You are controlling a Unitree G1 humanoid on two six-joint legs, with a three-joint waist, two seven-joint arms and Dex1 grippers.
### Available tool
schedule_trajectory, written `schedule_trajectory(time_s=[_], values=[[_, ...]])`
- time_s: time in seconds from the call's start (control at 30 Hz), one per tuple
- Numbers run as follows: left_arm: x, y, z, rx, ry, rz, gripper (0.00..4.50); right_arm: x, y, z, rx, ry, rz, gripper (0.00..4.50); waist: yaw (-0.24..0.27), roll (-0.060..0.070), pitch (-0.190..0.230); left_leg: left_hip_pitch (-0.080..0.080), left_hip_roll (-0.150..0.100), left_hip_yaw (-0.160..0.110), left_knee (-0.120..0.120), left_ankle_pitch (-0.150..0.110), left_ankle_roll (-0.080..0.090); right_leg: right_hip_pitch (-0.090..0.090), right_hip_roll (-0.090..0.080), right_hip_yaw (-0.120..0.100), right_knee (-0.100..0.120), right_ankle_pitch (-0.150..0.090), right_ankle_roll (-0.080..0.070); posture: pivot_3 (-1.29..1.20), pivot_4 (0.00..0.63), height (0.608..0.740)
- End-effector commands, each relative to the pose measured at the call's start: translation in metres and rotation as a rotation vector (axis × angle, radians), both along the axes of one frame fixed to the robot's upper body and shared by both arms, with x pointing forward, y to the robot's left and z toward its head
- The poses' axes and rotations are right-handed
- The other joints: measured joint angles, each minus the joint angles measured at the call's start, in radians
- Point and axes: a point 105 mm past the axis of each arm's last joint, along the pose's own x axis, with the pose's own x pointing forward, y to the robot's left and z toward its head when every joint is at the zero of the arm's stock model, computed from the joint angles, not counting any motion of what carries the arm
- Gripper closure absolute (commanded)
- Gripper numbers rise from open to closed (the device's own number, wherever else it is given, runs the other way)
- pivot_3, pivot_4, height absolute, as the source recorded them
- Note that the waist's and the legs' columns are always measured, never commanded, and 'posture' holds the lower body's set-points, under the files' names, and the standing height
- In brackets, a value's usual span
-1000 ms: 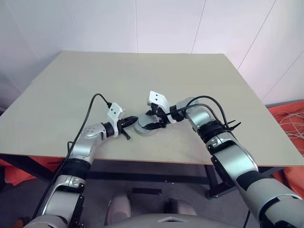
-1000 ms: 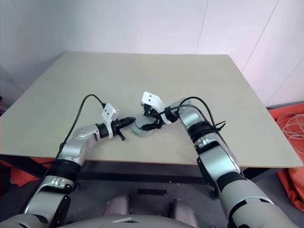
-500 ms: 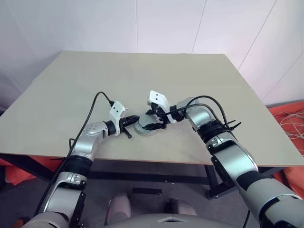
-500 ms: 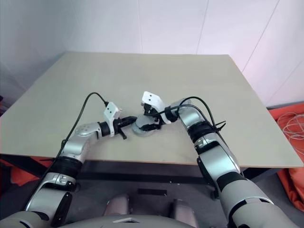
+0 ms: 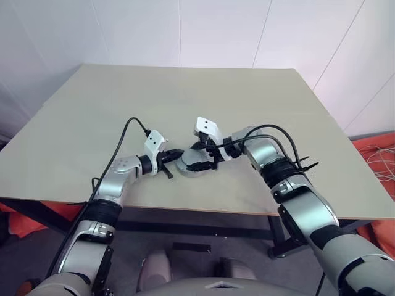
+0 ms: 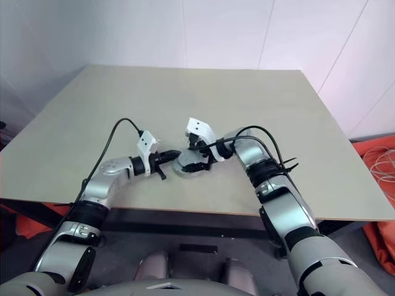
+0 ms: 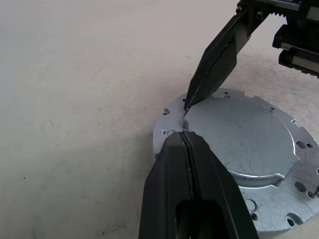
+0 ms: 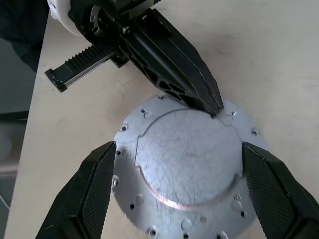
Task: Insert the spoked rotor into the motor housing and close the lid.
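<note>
The motor housing (image 8: 184, 164) is a thick round silver body lying on the table near its front edge. Its top is a flat silver plate with small holes round the rim. This plate covers the inside, and I cannot tell for sure whether it is the lid. The spoked rotor is hidden. My left gripper (image 7: 184, 134) is shut, with its tip resting on the housing's rim (image 7: 172, 127). My right gripper (image 8: 178, 149) is open, its two fingers (image 8: 94, 189) standing either side of the housing without touching it. One right finger (image 7: 214, 69) comes close to the left tip.
The beige table (image 5: 185, 98) stretches away behind the housing. Its front edge (image 5: 203, 211) runs just below both wrists. Black cables loop over both forearms. Orange cloth (image 5: 376, 154) lies on the floor to the right.
My right gripper's fingers have spread a little wider around the housing. My left gripper has kept its place at the rim. The head camera has shifted slightly.
</note>
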Motion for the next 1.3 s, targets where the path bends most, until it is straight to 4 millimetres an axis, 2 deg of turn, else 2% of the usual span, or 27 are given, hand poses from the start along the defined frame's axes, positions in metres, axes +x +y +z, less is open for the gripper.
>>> schedule_trajectory(time_s=[0.03, 0.1, 0.17, 0.23, 0.33, 0.4, 0.47, 0.53, 0.6, 0.67, 0.8, 0.93, 1.17, 1.3], values=[[0.000, -0.008, 0.006, -0.001, -0.021, -0.038, 4.50, 0.004, -0.009, 0.038, 0.121, -0.023, -0.036, 0.02, 0.000, 0.000, 0.000, 0.000, 0.000, 0.000, 0.000, 0.000, 0.000, 0.000, 0.000, 0.000, 0.000, 0.000, 0.000, 0.00, 0.000, 0.740], [-0.001, -0.009, 0.006, 0.000, -0.021, -0.045, 4.50, 0.007, -0.018, 0.050, 0.190, 0.025, -0.099, 0.02, 0.000, 0.000, 0.000, 0.000, 0.000, 0.000, 0.000, 0.000, 0.000, 0.000, 0.000, 0.000, 0.000, 0.000, 0.000, 0.00, 0.000, 0.740], [-0.002, -0.010, 0.006, 0.003, -0.023, -0.052, 4.50, 0.020, -0.033, 0.059, 0.289, 0.074, -0.250, 0.02, 0.001, 0.000, 0.000, 0.000, 0.000, 0.000, 0.000, 0.000, 0.000, 0.000, 0.000, 0.000, -0.001, 0.000, 0.000, 0.00, 0.000, 0.740], [-0.003, -0.010, 0.006, 0.007, -0.025, -0.057, 4.50, 0.026, -0.048, 0.058, 0.342, 0.167, -0.373, 0.02, 0.001, 0.000, 0.000, 0.000, 0.000, 0.000, 0.000, 0.000, 0.000, 0.000, 0.000, 0.000, -0.001, 0.000, 0.000, 0.00, 0.000, 0.740], [-0.004, -0.010, 0.006, 0.009, -0.026, -0.066, 4.50, 0.031, -0.069, 0.046, 0.378, 0.366, -0.580, 0.02, 0.001, 0.000, 0.000, 0.000, 0.000, 0.001, -0.001, 0.000, 0.000, 0.000, 0.000, 0.000, -0.002, 0.000, 0.000, 0.00, 0.000, 0.740], [-0.005, -0.010, 0.006, 0.012, -0.028, -0.071, 4.50, 0.027, -0.081, 0.032, 0.360, 0.544, -0.711, 0.02, 0.002, 0.000, 0.000, 0.000, 0.000, 0.001, -0.001, 0.001, -0.001, 0.000, 0.000, 0.000, -0.002, 0.000, 0.000, 0.00, 0.000, 0.740], [-0.005, -0.010, 0.006, 0.014, -0.030, -0.076, 4.50, 0.014, -0.087, 0.023, 0.346, 0.723, -0.748, 0.02, 0.003, 0.000, 0.000, 0.000, 0.000, 0.001, -0.002, 0.001, -0.002, 0.000, 0.000, 0.000, -0.003, 0.000, 0.000, 0.00, 0.000, 0.740], [-0.006, -0.011, 0.006, 0.016, -0.032, -0.081, 4.50, 0.001, -0.090, 0.019, 0.351, 0.805, -0.731, 0.02, 0.004, 0.001, 0.000, -0.001, -0.001, 0.001, -0.002, 0.001, -0.002, 0.000, 0.000, 0.000, -0.005, 0.000, 0.000, 0.00, 0.000, 0.740], [-0.006, -0.011, 0.006, 0.018, -0.033, -0.085, 4.50, -0.004, -0.095, 0.010, 0.323, 0.813, -0.745, 0.02, 0.008, 0.001, 0.000, -0.001, -0.001, 0.001, -0.003, 0.001, -0.002, 0.000, 0.000, -0.001, -0.006, 0.000, 0.000, 0.00, 0.000, 0.740], [-0.006, -0.011, 0.006, 0.018, -0.033, -0.088, 4.50, -0.010, -0.094, 0.006, 0.319, 0.867, -0.752, 0.02, 0.010, 0.001, 0.000, -0.001, 0.000, 0.001, -0.004, 0.001, -0.002, 0.001, 0.000, -0.001, -0.008, 0.000, 0.000, 0.00, 0.000, 0.740], [-0.007, -0.012, 0.006, 0.014, -0.031, -0.095, 4.50, -0.019, -0.083, 0.009, 0.360, 0.974, -0.718, 0.02, 0.012, 0.001, 0.000, -0.001, 0.000, 0.001, -0.005, 0.001, -0.002, 0.001, 0.000, -0.001, -0.009, 0.000, 0.000, 0.00, 0.000, 0.740], [-0.007, -0.013, 0.007, 0.013, -0.031, -0.096, 4.50, -0.022, -0.073, -0.003, 0.350, 1.094, -0.752, 0.02, 0.019, 0.001, 0.000, -0.001, 0.000, 0.002, -0.006, 0.001, -0.003, 0.001, 0.000, -0.002, -0.011, 0.000, 0.000, 0.00, 0.000, 0.740], [-0.007, -0.012, 0.008, 0.010, -0.038, -0.089, 4.50, -0.016, -0.057, -0.011, 0.396, 1.135, -0.777, 0.02, 0.021, 0.001, 0.000, 0.000, 0.000, 0.003, -0.008, 0.002, -0.003, 0.002, 0.000, -0.002, -0.011, 0.000, 0.000, 0.00, 0.000, 0.740], [-0.006, -0.009, 0.010, 0.009, -0.042, -0.083, 4.50, -0.016, -0.041, -0.009, 0.442, 1.157, -0.740, 0.02, 0.018, 0.002, 0.000, 0.002, 0.000, 0.003, -0.009, 0.003, -0.005, 0.002, 0.000, -0.002, -0.011, 0.000, 0.000, 0.00, 0.000, 0.740]])
